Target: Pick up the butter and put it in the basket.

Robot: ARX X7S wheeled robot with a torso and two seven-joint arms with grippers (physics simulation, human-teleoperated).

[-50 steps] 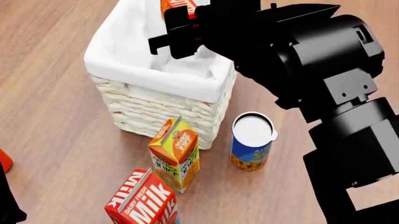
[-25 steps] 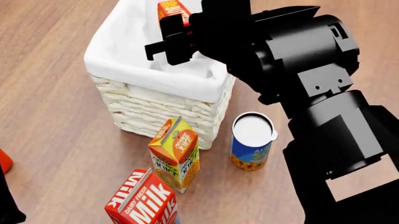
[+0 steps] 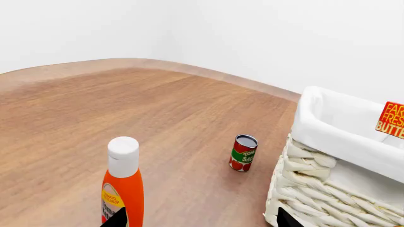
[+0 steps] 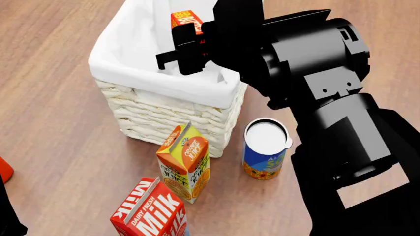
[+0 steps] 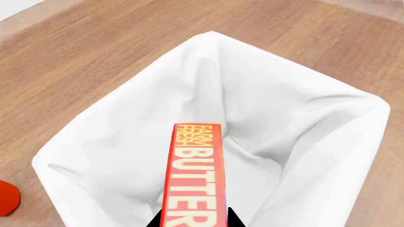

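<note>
Right wrist view: the right gripper (image 5: 192, 222) is clamped on one butter (image 5: 193, 179) box, held above the open mouth of one basket (image 5: 94, 142), at twelve o'clock from the fingers. The pick looks done; lowering and release remain. Head view: one juice carton (image 4: 184, 162), one milk carton (image 4: 152, 211), one can (image 4: 265, 150); the left gripper's opening cannot be told.

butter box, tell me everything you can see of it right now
The butter is a slim red rectangular box, cardboard by its look, with yellow "FARM FRESH" and white "BUTTER" lettering along one long face and an orange-yellow end. The right claw is shut on its near end and holds it in the air over the open mouth of the basket, above the white liner. The pictures show nothing but the claw touching it. The left wrist view catches only one corner of it, above the basket's rim.
</note>
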